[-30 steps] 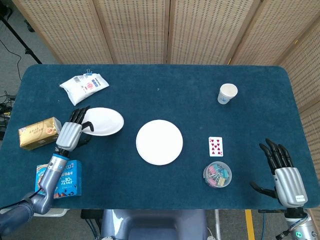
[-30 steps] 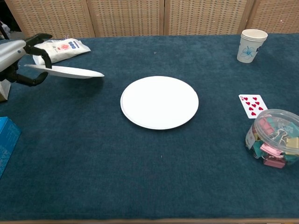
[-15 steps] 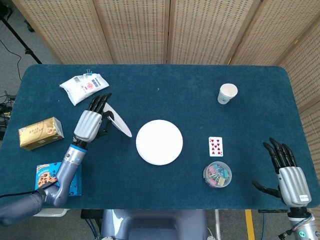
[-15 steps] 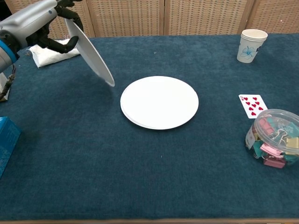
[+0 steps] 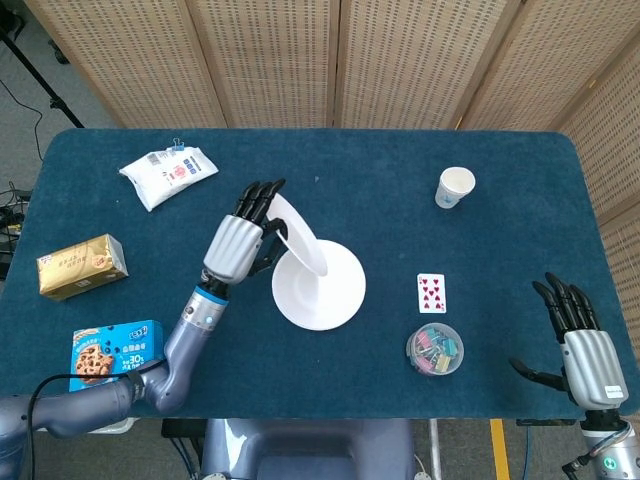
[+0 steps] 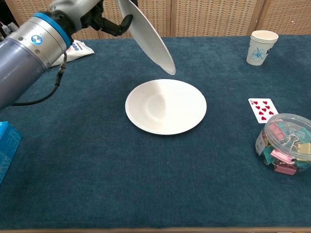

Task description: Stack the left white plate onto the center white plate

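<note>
Blue felt covers the table [image 5: 330, 390] I'm working at, with wicker screens behind it. My left hand [image 5: 238, 243] grips the left white plate [image 5: 298, 233] by its edge, holding it steeply tilted in the air above the left part of the center white plate [image 5: 325, 295], which lies flat on the cloth. My right hand [image 5: 583, 340] rests well right of that plate, fingers spread, holding nothing. Right of the center plate lie a playing card [image 5: 430, 292] and a tub of binder clips [image 5: 434, 349]; a paper cup [image 5: 455, 187] stands beyond them.
</note>
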Controlling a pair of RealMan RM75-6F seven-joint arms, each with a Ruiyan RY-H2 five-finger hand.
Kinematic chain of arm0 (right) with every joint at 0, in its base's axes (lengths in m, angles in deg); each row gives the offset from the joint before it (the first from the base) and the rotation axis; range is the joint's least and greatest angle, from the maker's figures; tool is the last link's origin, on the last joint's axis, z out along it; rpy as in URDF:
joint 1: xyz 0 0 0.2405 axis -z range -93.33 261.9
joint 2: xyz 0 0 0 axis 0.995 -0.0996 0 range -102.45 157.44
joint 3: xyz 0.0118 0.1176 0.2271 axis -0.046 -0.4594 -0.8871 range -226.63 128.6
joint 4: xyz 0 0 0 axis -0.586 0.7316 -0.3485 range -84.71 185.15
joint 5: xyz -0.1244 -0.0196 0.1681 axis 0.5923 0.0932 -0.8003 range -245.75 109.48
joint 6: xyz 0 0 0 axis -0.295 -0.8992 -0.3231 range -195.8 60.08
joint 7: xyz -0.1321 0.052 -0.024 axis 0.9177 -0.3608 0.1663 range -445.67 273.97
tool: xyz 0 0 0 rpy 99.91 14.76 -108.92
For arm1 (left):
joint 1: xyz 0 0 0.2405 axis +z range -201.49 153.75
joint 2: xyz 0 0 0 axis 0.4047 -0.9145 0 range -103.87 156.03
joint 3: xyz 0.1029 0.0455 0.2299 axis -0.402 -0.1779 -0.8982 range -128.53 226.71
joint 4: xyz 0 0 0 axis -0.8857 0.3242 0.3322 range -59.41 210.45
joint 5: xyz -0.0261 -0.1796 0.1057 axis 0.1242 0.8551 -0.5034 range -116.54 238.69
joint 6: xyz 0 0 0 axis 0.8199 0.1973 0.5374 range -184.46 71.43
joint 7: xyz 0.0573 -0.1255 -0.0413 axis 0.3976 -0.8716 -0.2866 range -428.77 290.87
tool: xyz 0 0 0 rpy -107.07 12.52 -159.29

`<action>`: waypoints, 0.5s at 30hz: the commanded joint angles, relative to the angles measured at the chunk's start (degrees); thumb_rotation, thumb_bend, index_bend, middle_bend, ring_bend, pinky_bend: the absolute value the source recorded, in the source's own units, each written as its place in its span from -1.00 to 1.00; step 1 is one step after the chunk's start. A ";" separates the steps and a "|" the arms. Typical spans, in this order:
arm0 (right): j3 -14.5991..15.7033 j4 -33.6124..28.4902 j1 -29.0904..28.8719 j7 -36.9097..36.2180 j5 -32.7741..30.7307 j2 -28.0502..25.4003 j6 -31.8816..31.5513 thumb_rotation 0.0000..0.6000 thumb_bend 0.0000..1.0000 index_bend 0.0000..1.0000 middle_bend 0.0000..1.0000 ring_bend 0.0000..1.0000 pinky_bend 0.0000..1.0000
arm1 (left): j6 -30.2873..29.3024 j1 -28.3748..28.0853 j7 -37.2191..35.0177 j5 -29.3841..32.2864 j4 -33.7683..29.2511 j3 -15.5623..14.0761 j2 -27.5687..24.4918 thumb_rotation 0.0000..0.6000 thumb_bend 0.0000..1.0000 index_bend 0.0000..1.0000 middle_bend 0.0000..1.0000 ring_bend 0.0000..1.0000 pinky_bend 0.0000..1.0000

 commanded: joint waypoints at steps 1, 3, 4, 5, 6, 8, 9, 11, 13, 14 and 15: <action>-0.02 0.11 -0.17 -0.12 -0.19 0.00 0.35 1.00 -1.00 -1.00 -1.00 -1.00 -1.00 | 0.46 -2.05 -1.54 -0.34 2.76 -1.07 5.04 1.00 0.05 0.85 -1.00 -1.00 -1.00; -0.02 0.16 -0.26 -0.31 -0.20 -0.09 0.53 1.00 -1.00 -1.00 -1.00 -1.00 -1.00 | 0.88 -3.06 -2.47 0.09 6.09 -1.22 8.35 1.00 0.05 0.86 -1.00 -1.00 -1.00; -0.03 0.20 -0.29 -0.37 -0.19 -0.09 0.54 1.00 -1.00 -1.00 -1.00 -1.00 -1.00 | 0.89 -3.35 -2.91 0.13 7.19 -1.22 9.28 1.00 0.05 0.86 -1.00 -1.00 -1.00; -0.04 0.34 -0.33 -0.45 -0.21 -0.09 0.60 1.00 -1.00 -1.00 -1.00 -1.00 -1.00 | 0.92 -3.71 -3.67 0.12 8.79 -1.32 10.55 1.00 0.05 0.86 -1.00 -1.00 -1.00; -0.05 0.44 -0.36 -0.53 -0.29 -0.10 0.68 1.00 -1.00 -1.00 -1.00 -1.00 -1.00 | 0.96 -3.90 -4.19 0.10 9.82 -1.44 11.30 1.00 0.05 0.86 -1.00 -1.00 -1.00; -0.14 0.58 -0.45 -0.73 -0.68 -0.10 0.94 1.00 -1.00 -1.00 -1.00 -1.00 -1.00 | 1.04 -4.22 -5.13 -0.02 11.76 -1.74 12.60 1.00 0.04 0.86 -1.00 -1.00 -1.00; -0.20 0.65 -0.52 -0.84 -0.93 -0.11 1.12 1.00 -1.00 -1.00 -1.00 -1.00 -1.00 | 1.07 -4.35 -5.55 -0.11 12.66 -1.93 13.15 1.00 0.04 0.86 -1.00 -1.00 -1.00; -0.33 0.77 -0.63 -1.22 -1.52 -0.19 1.51 1.00 -1.00 -1.00 -1.00 -1.00 -1.00 | 1.50 -4.49 -6.48 -0.33 14.97 -2.80 14.40 1.00 0.04 0.86 -1.00 -1.00 -1.00; -0.44 0.82 -0.63 -1.37 -1.65 -0.27 1.44 1.00 -1.00 -1.00 -1.00 -1.00 -1.00 | 1.88 -4.37 -7.45 -0.34 16.33 -3.43 15.07 1.00 0.01 0.83 -1.00 -1.00 -1.00; -0.46 0.81 -0.57 -1.41 -1.61 -0.33 1.29 1.00 -1.00 -1.00 -1.00 -1.00 -1.00 | 2.20 -4.15 -8.42 -0.41 16.99 -4.00 15.25 1.00 0.00 0.79 -1.00 -1.00 -1.00; -0.44 0.75 -0.52 -1.49 -1.56 -0.36 1.18 1.00 -1.00 -1.00 -1.00 -1.00 -1.00 | 2.47 -3.89 -9.53 -0.52 17.32 -4.52 15.21 1.00 -0.02 0.73 -1.00 -1.00 -1.00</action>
